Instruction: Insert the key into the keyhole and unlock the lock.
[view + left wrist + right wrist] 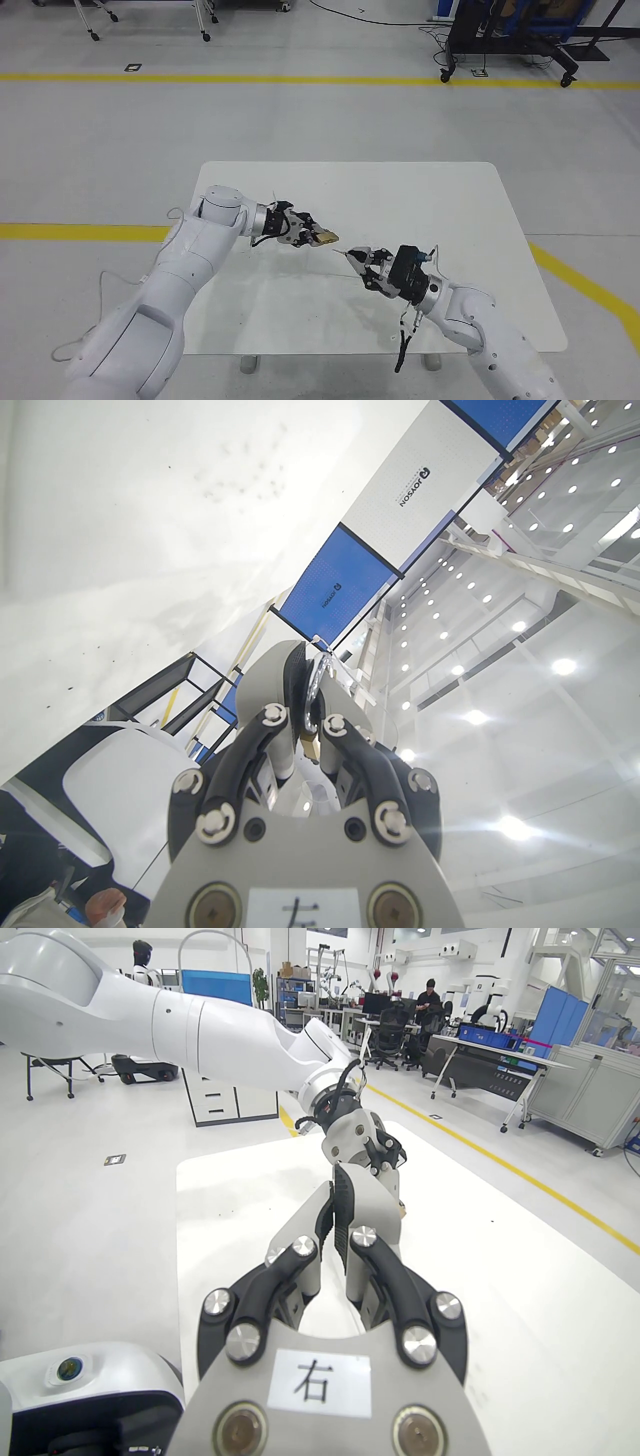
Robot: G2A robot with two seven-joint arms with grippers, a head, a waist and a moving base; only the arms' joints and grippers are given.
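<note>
Your left gripper [308,232] is clenched on the brass padlock with a silver shackle [324,238]. It holds the padlock in the air over the middle of the white table [450,200], so the brass body faces right. The right gripper [358,260], just right of it and nearer, is pinched on what appears to be the slim silver key [349,255], aimed at the padlock but apart from it. Align the key tip with the keyhole before you advance; the keyhole is too small to see.

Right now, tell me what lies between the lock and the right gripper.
In the top view, only the key, jutting from the right gripper toward the lock, over bare table.
</note>
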